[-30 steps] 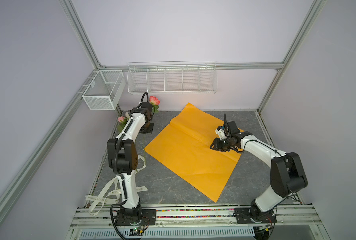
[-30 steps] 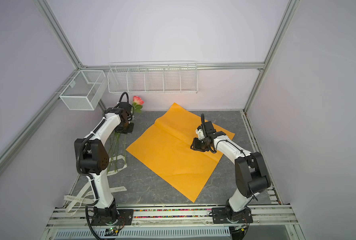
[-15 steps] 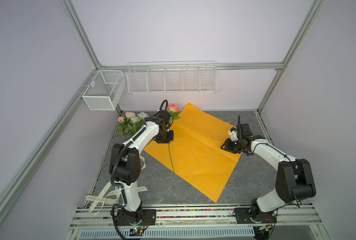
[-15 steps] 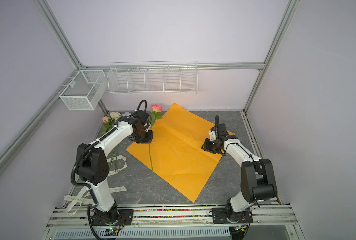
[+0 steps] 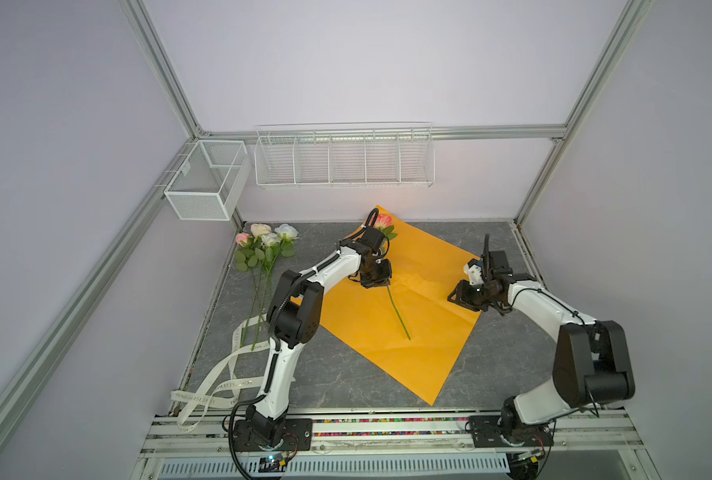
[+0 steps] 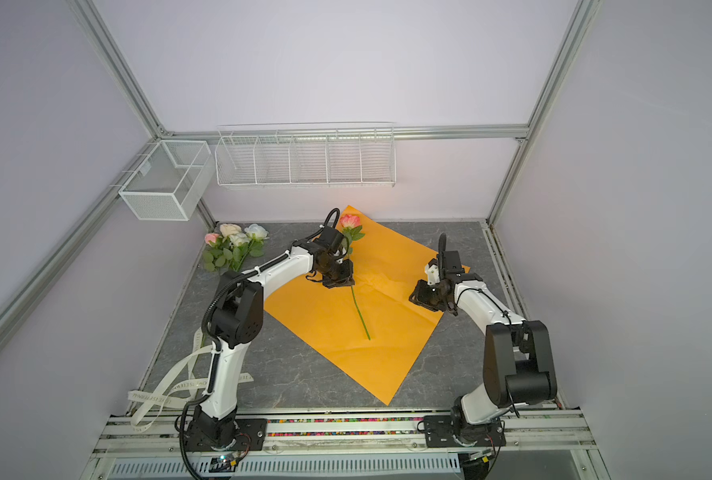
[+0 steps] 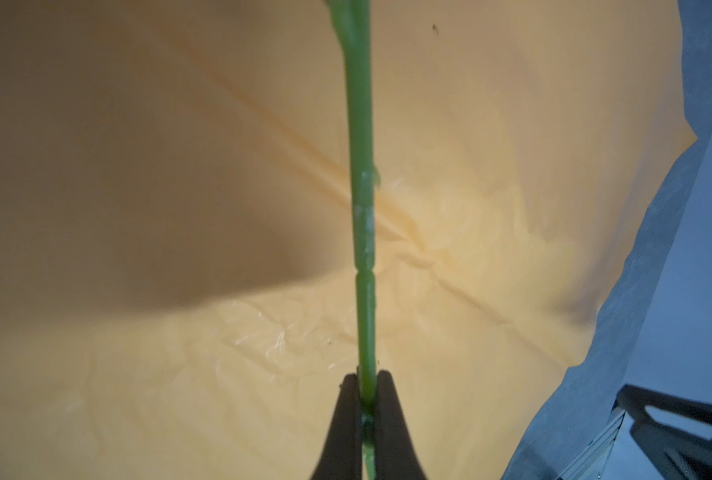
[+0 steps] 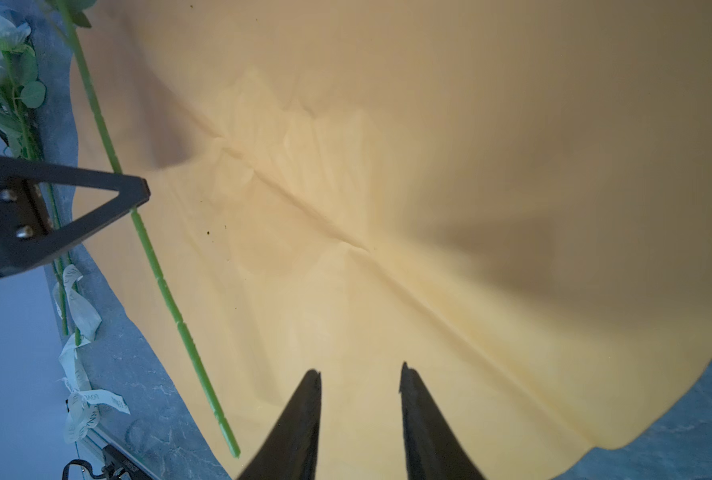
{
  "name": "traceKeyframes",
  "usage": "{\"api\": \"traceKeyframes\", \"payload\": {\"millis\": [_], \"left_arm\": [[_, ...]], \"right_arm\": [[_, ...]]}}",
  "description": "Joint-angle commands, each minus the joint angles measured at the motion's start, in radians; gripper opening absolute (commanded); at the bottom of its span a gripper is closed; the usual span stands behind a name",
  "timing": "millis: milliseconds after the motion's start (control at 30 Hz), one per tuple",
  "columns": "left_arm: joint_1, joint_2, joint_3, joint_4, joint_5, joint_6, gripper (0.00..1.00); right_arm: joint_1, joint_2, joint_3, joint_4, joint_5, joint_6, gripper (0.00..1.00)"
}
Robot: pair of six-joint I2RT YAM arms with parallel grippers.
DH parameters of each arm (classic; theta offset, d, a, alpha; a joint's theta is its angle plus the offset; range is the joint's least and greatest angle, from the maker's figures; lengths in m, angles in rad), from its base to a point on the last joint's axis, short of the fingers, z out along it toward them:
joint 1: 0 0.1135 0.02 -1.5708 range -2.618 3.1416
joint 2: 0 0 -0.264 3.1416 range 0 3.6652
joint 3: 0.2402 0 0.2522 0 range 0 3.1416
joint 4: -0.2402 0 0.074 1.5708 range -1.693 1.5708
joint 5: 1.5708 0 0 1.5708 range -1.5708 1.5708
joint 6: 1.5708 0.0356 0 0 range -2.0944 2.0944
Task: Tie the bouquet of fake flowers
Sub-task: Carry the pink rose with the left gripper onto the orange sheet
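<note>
four roses (image 5: 265, 245) remain at far left corner of the table (image 5: 337, 386). left end effector (image 5: 379, 284), clenched on the pink rose (image 5: 383, 221) stem, has carried it over the orange paper (image 5: 429, 353); right end effector (image 5: 454, 297), parted and empty, has withdrawn rightward. gathering barely begun.

Both arms look the same tbh: white shells, chunky black joints (image 5: 294, 320), black base plates (image 5: 269, 428). Black cables (image 5: 372, 217) loop along the left arm (image 5: 329, 268) and right arm (image 5: 541, 303). The right pincer (image 8: 360, 374) has matte black tapered fingers (image 8: 300, 419) (left pincer (image 8: 138, 195) shows two silver screws (image 8: 8, 194) on its side).
</note>
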Motion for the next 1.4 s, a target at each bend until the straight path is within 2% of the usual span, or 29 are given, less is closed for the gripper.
{"api": "traceKeyframes", "payload": {"millis": [0, 133, 333, 500, 667, 833, 900, 967, 1133, 1267, 1367], "left_arm": [[-0.004, 0.082, 0.146, -0.103, -0.014, 0.024, 0.0], [-0.017, 0.173, 0.275, -0.235, -0.048, 0.066, 0.0], [-0.021, 0.157, 0.235, -0.207, -0.009, 0.071, 0.0], [-0.022, 0.167, 0.226, -0.216, -0.045, 0.065, 0.0], [-0.023, 0.203, 0.242, -0.218, -0.047, 0.063, 0.05], [-0.025, 0.205, 0.288, -0.269, -0.084, 0.085, 0.2], [-0.025, 0.181, 0.286, -0.272, -0.095, 0.083, 0.3], [-0.024, 0.149, 0.285, -0.265, -0.09, 0.085, 0.31], [-0.024, 0.042, 0.271, -0.261, -0.087, 0.101, 0.43], [-0.015, -0.113, 0.147, -0.217, -0.155, 0.132, 0.51], [0.048, -0.22, 0.004, -0.181, -0.126, 0.16, 0.51]], "right_arm": [[0.003, -0.038, -0.026, -0.023, -0.009, -0.028, 0.36], [0.003, -0.04, -0.028, -0.023, -0.014, -0.028, 0.36], [0.003, -0.04, -0.03, -0.017, -0.018, -0.025, 0.36], [0.004, -0.037, -0.03, -0.016, -0.025, -0.026, 0.36], [0.006, -0.038, -0.031, -0.015, -0.027, -0.022, 0.36], [0.007, -0.053, -0.033, -0.026, -0.022, -0.025, 0.36], [0.007, -0.055, -0.031, -0.03, -0.022, -0.026, 0.36], [0.007, -0.058, -0.031, -0.03, -0.023, -0.025, 0.37], [0.009, -0.063, -0.024, -0.031, -0.028, -0.019, 0.37], [0.016, -0.064, -0.011, -0.03, -0.041, -0.019, 0.38], [0.042, -0.06, -0.001, -0.005, -0.065, -0.022, 0.4]]}}
